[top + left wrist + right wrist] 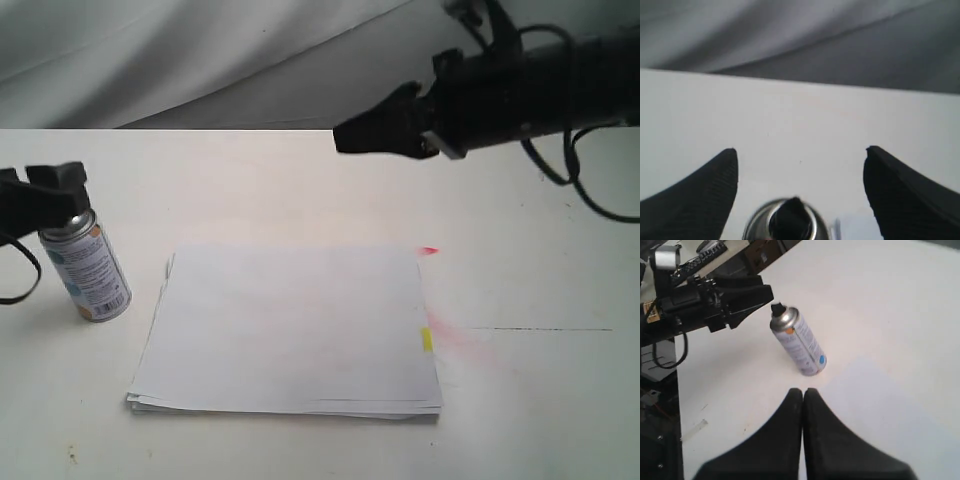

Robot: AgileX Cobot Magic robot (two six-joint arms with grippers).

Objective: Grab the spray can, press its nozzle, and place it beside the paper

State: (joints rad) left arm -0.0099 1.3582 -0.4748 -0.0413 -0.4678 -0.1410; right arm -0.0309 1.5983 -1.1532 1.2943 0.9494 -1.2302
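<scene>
- On the white table (540,420), just left of the paper (290,330) in the exterior view, the spray can (90,272) is seen standing upright, apart from the sheets.
- Its black nozzle (790,217) is seen between the fingers of the left gripper (801,150), which are spread wide and grasp nothing.
- Over the table's far side, the right gripper (342,135) is held aloft, its fingers pressed together and empty.

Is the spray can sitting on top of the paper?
No, the spray can stands on the table, just beside the paper.
</scene>
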